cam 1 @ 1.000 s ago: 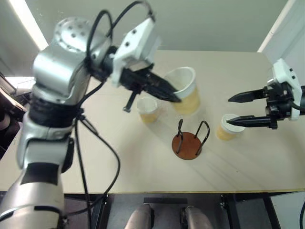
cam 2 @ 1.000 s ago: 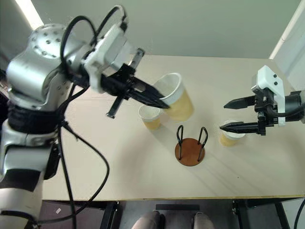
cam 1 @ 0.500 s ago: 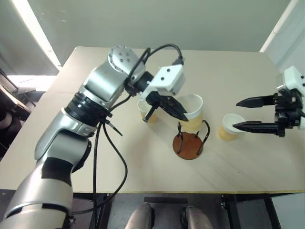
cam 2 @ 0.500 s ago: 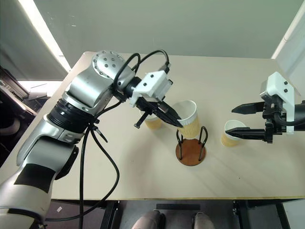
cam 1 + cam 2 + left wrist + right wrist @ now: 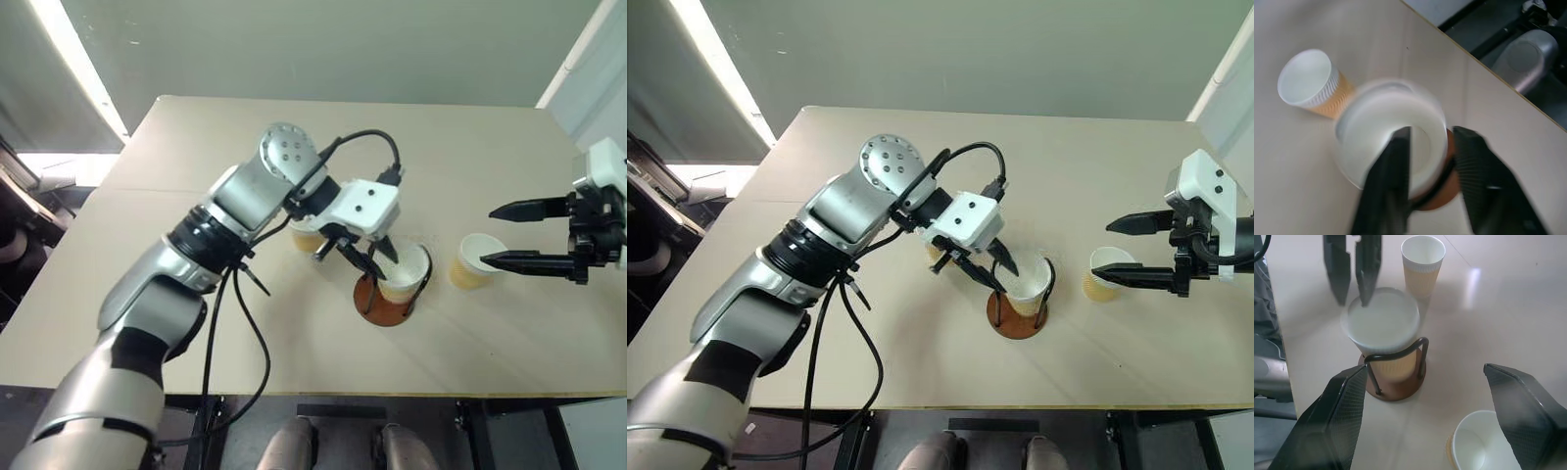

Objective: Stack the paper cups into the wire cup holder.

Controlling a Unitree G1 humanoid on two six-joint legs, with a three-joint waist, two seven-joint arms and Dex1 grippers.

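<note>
The bench (image 5: 245,343) is a pale beige slab; the things sit around its middle and toward its right side, well in from every edge, with bare surface broad on the left, along the far side and along the near edge; the right hand (image 5: 490,235) hovers near the right edge.

Counted: three paper cups, one wire cup holder (image 5: 377,302), two hands.

One cup (image 5: 404,275) sits inside the holder, between its two black wire loops, over the reddish-brown disc base, its rim a little blurred; a second cup (image 5: 307,235) stands upright on the bench just behind and to the left of the holder, partly hidden by the left arm; a third cup (image 5: 474,260) stands upright to the right of the holder, apart from it.

The left hand (image 5: 377,261) is at the rim of the cup in the holder, one finger inside the mouth and one outside, fingers parted with the wall between them; whether they press it I cannot tell.

The right hand stands wide open and empty, its fingers above and beside the third cup, not touching it.

No brand, label or writing can be read on anything.
</note>
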